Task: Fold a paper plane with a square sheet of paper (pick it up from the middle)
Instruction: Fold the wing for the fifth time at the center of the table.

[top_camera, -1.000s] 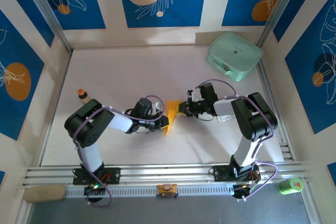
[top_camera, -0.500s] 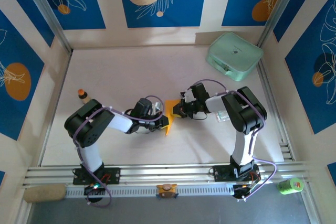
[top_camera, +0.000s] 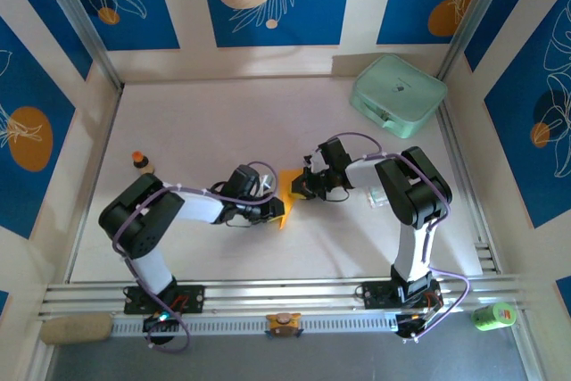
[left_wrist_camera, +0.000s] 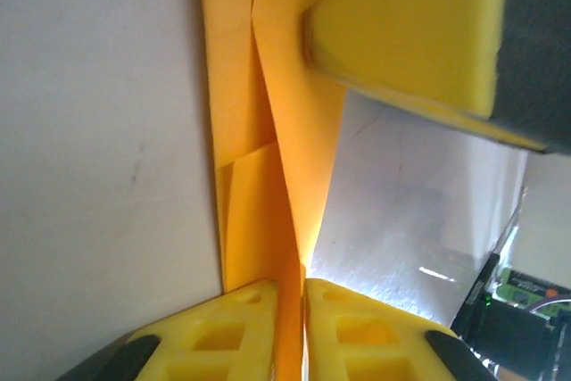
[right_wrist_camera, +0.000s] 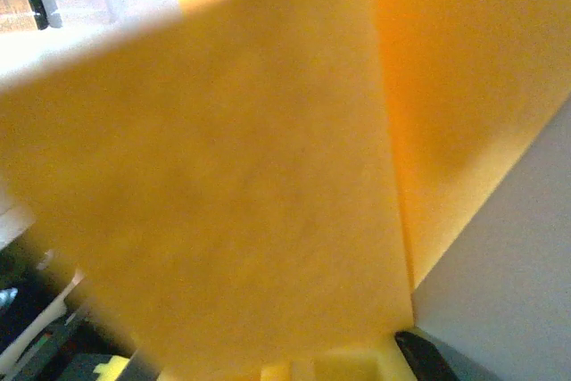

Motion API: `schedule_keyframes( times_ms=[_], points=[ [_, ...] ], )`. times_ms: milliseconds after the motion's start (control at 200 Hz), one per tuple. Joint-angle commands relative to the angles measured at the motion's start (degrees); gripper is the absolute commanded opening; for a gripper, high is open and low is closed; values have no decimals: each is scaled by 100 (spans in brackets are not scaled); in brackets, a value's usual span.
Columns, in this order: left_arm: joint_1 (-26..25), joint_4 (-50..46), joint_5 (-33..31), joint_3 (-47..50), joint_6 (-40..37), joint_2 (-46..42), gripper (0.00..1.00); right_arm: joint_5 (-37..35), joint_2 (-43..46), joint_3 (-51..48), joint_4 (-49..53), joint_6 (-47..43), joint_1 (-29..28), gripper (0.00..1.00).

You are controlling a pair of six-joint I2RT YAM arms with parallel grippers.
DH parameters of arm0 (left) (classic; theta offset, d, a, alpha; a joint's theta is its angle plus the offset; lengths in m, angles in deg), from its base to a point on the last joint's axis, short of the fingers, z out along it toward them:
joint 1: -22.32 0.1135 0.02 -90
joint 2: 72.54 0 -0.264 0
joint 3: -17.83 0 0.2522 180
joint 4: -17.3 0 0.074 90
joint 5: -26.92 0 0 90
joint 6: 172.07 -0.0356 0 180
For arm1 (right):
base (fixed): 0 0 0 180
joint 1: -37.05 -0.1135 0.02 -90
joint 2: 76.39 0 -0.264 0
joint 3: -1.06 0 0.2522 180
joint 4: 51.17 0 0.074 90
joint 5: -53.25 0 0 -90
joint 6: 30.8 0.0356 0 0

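Observation:
The square sheet of paper [top_camera: 287, 192] is orange-yellow and folded into a narrow wedge, standing on edge at the table's middle. My left gripper [top_camera: 271, 210] is at its near end. In the left wrist view both yellow fingers [left_wrist_camera: 232, 327] are close together at the paper's edge [left_wrist_camera: 290, 131], and the gripper [left_wrist_camera: 302, 285] is slightly open. My right gripper [top_camera: 304, 186] meets the sheet's far end from the right. One of its yellow fingers [left_wrist_camera: 410, 24] presses against the paper there. In the right wrist view the blurred sheet [right_wrist_camera: 250, 185] rises from the shut jaws and hides the fingertips.
A mint-green rounded case [top_camera: 398, 95] sits at the back right. A small brown bottle with an orange cap [top_camera: 140, 161] stands at the left edge. Off the table's front lie a beige roll [top_camera: 76, 328] and a green object [top_camera: 492, 315].
The right gripper has slid left onto the paper's far end and its arm has drawn in. The left arm's elbow has shifted slightly left. The paper stays in place.

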Motion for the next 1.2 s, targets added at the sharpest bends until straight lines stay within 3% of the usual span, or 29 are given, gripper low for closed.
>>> schedule_keyframes(
  times_ms=[0,95,245,315,500,745,925,985,1195],
  points=[
    [-88,-980,31,-96,-359,-157,9,-449,-165,-16,508,42,-34,3],
    [-97,-899,156,-82,-367,-143,2,-442,-181,2,539,40,-43,3],
    [-132,-1036,349,-153,-424,-50,0,-517,-182,13,648,27,-61,3],
    [-132,-1323,206,-177,-510,-100,13,-539,-182,17,683,21,-61,3],
    [-134,-1520,195,-181,-647,-256,21,-539,-173,9,693,21,-61,3],
    [-136,-1602,302,-203,-781,-206,1,-535,-184,10,715,21,-53,3],
    [-149,-1723,358,-167,-840,-226,0,-569,-186,11,746,28,-52,3],
    [-144,-1845,277,-140,-868,-284,12,-582,-181,15,739,33,-54,3],
    [-167,-2036,170,-91,-939,-378,15,-590,-169,0,761,29,-43,3]
  ],
)
